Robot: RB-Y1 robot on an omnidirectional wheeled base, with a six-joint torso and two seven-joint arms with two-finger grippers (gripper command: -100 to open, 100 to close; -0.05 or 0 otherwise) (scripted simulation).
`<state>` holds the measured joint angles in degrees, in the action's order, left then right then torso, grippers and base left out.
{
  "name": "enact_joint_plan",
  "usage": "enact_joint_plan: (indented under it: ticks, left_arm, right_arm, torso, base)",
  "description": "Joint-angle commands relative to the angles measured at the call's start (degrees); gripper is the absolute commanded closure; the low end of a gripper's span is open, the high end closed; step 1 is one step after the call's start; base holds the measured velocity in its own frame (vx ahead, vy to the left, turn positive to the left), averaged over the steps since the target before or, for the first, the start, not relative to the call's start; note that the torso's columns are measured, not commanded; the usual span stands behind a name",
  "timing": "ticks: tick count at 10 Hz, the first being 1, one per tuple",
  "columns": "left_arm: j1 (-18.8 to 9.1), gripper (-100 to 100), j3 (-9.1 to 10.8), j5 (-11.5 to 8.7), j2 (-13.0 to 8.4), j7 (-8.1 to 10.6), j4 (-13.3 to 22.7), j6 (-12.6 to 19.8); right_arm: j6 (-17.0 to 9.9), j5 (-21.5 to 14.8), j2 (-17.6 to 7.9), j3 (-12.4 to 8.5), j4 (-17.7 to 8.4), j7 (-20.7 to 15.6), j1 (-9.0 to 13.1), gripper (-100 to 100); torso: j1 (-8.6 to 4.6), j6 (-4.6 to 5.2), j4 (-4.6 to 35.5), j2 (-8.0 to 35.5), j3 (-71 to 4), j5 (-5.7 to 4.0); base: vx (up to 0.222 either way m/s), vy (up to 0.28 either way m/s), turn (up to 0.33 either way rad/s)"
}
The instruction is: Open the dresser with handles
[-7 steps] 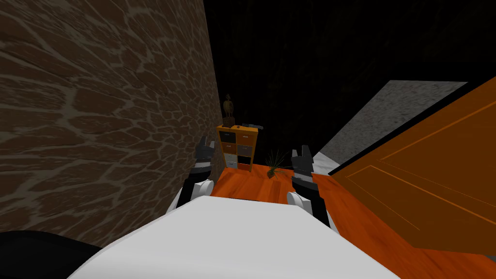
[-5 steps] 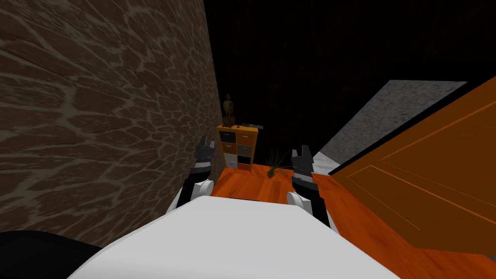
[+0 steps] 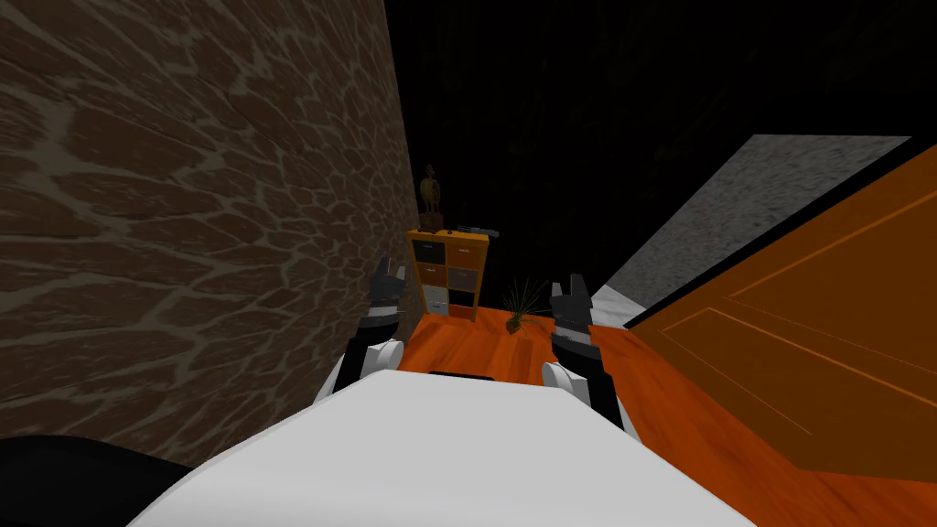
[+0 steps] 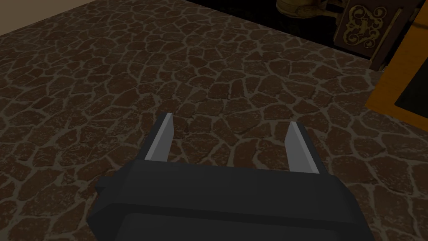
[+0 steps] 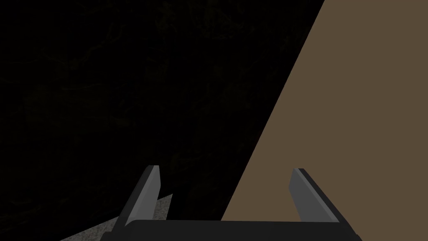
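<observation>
The orange dresser (image 3: 450, 274) stands far ahead against the stone wall (image 3: 183, 201) on our left, with a potted plant (image 3: 520, 309) just to its right. Our left tool (image 4: 230, 121) and right tool (image 5: 225, 168) are spread, holding nothing. As we approach, our left arm might scrape that wall. What the dresser's compartments hold is too small to tell.

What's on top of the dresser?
On the dresser: a brown-gold clock at its left end and a low dark item beside it, too small to identify. Drawer contents hidden.
</observation>
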<state>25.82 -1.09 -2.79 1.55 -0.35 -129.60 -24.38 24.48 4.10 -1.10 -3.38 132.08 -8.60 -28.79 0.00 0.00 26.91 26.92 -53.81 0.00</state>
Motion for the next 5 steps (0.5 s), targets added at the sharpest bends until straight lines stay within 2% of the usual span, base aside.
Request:
enact_joint_plan:
  ticks: [1,2,3,5]
  left_arm:
    - [0.0,0,0.0,0.0,0.0,0.0,0.0,0.0]
    - [0.0,0,0.0,0.0,0.0,0.0,0.0,0.0]
    - [0.01,-100,0.02,-0.09,-2.41,0.0,-0.25,0.53]
    - [0.02,-100,0.08,-0.29,-5.53,0.01,-0.67,1.74]
  right_arm:
    - [0.0,0.0,0.0,0.0,0.0,0.0,0.0,0]
    - [0.0,0.0,0.0,0.0,0.0,0.0,0.0,0]
    - [0.0,0.0,0.0,0.0,0.0,0.0,0.0,0]
    - [-0.01,0.0,0.01,0.0,-0.03,0.0,-0.01,0]
  torso:
    - [0.0,0.0,4.23,4.23,-8.46,0.0]
    - [0.0,0.0,8.46,8.46,-16.91,0.0]
    - [0.0,0.0,12.69,12.69,-25.38,0.0]
    - [-0.03,0.0,15.11,15.06,-30.5,-0.01]
  base:
    - [0.0,0.0,0.0]
    - [0.0,0.0,0.0]
    - [0.026,-0.011,0.001]
    - [0.05,-0.029,0.002]
